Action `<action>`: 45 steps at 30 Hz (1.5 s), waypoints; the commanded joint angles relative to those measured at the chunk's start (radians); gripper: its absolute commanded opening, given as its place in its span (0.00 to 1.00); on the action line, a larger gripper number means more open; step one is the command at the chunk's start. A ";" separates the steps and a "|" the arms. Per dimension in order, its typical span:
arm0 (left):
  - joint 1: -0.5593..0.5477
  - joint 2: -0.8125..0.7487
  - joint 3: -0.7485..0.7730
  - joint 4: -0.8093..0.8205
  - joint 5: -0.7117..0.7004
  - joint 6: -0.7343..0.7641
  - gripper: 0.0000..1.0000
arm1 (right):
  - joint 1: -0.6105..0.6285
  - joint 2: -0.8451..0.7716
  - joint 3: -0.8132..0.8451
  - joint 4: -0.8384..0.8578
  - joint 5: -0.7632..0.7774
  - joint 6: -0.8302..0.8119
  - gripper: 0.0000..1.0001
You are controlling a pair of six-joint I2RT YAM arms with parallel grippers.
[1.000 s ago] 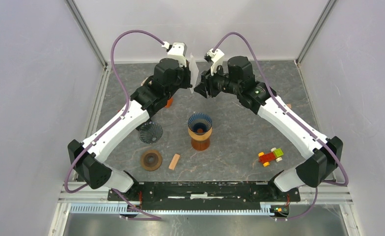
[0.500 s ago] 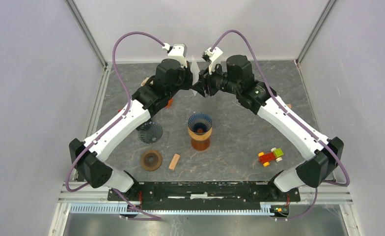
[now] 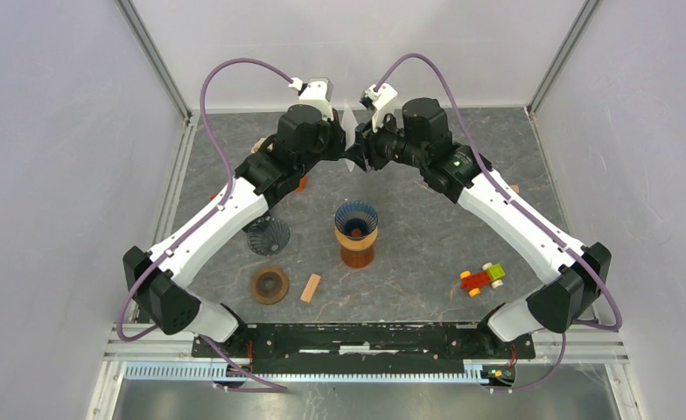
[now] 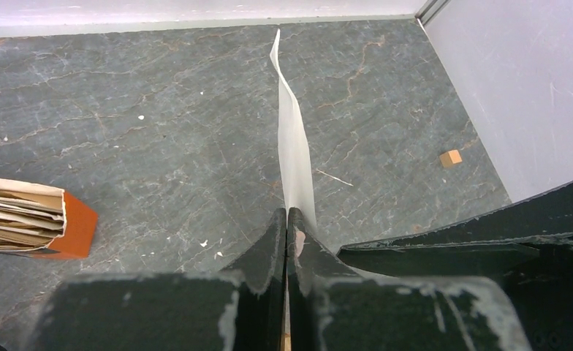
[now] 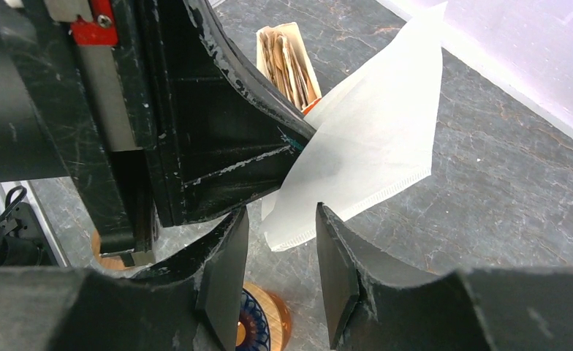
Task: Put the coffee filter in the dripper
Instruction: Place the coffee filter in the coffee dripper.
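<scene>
Grey stone-look counter (image 3: 427, 236), dark w/ pale and rusty veins, fills the floor of a booth. Pale lilac-white walls (image 3: 59, 131) on three sides, aluminium posts (image 3: 151, 57) at the far corners, metal rail (image 3: 366, 350) along the near edge. A few white specks on the surface in left wrist view.

Left arm (image 3: 226, 210) and right arm (image 3: 506, 219), white + black w/ purple cables (image 3: 234, 66), lean in and meet high over the far-centre of the counter.

Left gripper (image 4: 286, 223) is fully closed, pinching one white coffee filter (image 5: 375, 139) by its edge. Filter is in the air, standing on edge, folded flat, top slightly curled. It's beyond the dripper and well apart from it.

Right gripper (image 5: 280, 219) is approx half open, fingers either side of the filter's lower corner, not clamped. Can't tell if a pad brushes the paper.

Dripper (image 3: 356, 229): blue ribbed cone on brown wooden stand, upright, mid-counter.

Dark ribbed cone (image 3: 268, 234) sits to its left. Orange holder (image 4: 20, 216) w/ stack of paper filters sits far-left, under the left arm. Brown ring (image 3: 270, 284) lies nearer the rail, w/ a small wooden block (image 3: 310, 287) just beside it. Toy car (image 3: 483, 277), red/yellow/green, is on the right side. Tiny wooden cube (image 4: 451, 158) lies near the right wall.
</scene>
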 commanded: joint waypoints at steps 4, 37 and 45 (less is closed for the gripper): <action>-0.004 -0.029 0.021 0.020 0.032 -0.064 0.02 | 0.001 0.012 0.027 0.030 0.024 -0.010 0.44; -0.005 -0.046 -0.020 0.065 0.030 -0.033 0.02 | -0.002 0.013 0.010 0.056 -0.039 0.024 0.00; -0.005 -0.057 -0.027 0.086 -0.014 0.041 0.02 | -0.022 -0.014 -0.016 0.045 0.024 0.023 0.00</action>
